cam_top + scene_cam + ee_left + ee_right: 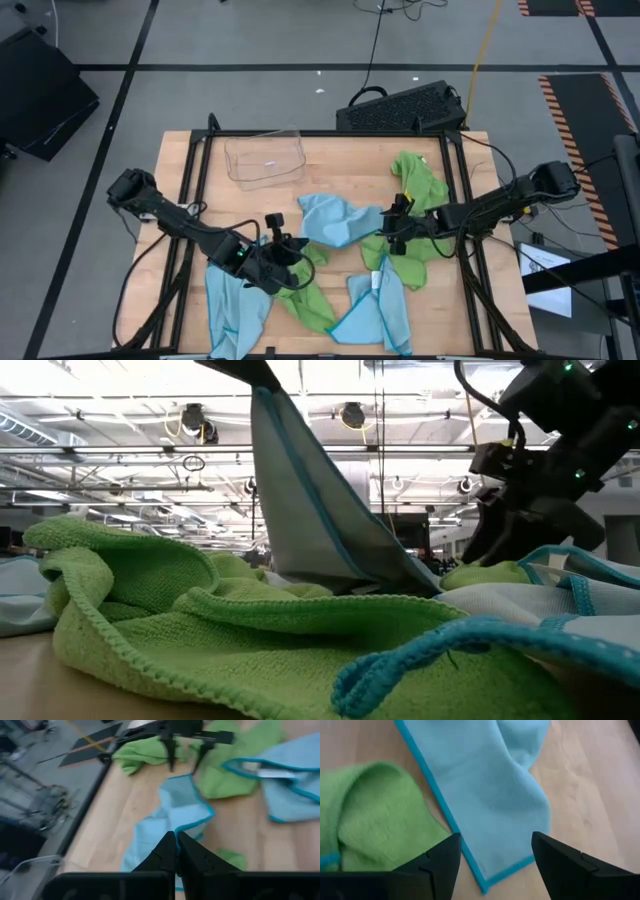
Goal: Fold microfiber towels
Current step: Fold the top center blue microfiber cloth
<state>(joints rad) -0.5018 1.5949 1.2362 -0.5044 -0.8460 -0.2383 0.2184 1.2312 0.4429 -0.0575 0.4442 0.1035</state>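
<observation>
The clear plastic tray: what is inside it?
The clear plastic tray at the table's far side looks empty: only bare wood shows through it. No towel lies in it; the blue and green towels lie nearer.

Towels (335, 222) mid-table btwn both grippers; tray (265, 158) behind, twd left.

The high view looks down at a slant on the whole table (330, 150) and both arms. The low view sits at table-top level, very near a green towel (200, 630), facing the room behind. Each wrist view looks forward past its own fingers, the right one close above the wood. The middle light blue towel (335, 220) appears in all four views.
</observation>
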